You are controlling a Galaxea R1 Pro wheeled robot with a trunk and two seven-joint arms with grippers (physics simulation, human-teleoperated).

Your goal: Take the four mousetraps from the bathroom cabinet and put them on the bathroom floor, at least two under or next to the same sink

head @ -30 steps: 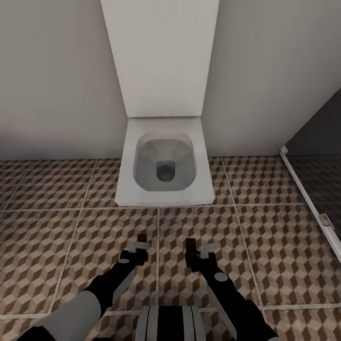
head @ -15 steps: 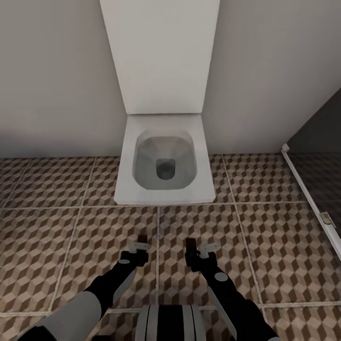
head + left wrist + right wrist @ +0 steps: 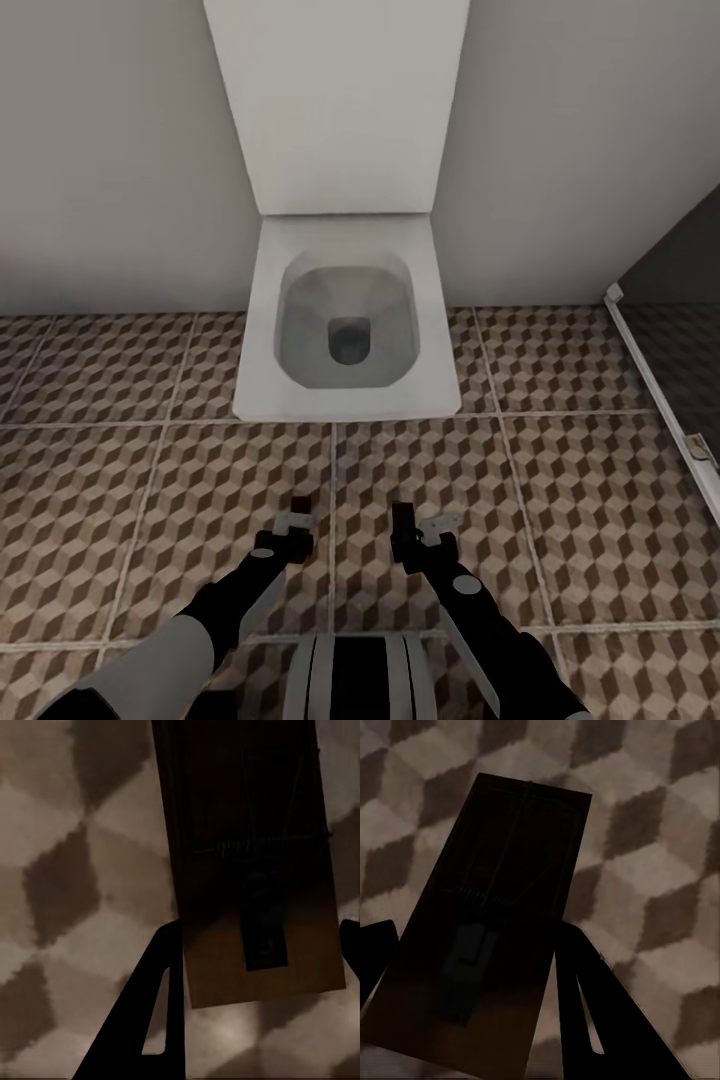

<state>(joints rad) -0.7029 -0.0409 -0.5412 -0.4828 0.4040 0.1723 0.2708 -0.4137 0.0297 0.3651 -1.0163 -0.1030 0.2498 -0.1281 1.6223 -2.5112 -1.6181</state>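
- Two small flat brown wooden mousetraps with dark metal springs are carried, one in each claw, above the cube-patterned brown, beige and white tiled bathroom floor (image 3: 150,500).
- Left gripper (image 3: 296,515) is closed on the first mousetrap (image 3: 255,862); in the left wrist view its dark fingers (image 3: 154,1012) press on the two long edges of the board.
- Right gripper (image 3: 415,522) clamps the second mousetrap (image 3: 491,937) the same way, with a dark finger (image 3: 585,1012) against one long edge and another at the opposite edge.
- Both arms reach forward side by side, near each other, the traps held clear of the tiles.
- Ahead stands a white square-rimmed toilet bowl (image 3: 345,320) with a tall white cistern panel (image 3: 340,100) against the pale grey wall (image 3: 110,150).
- At the right edge runs a white shower-door frame (image 3: 655,390) with dark glass.
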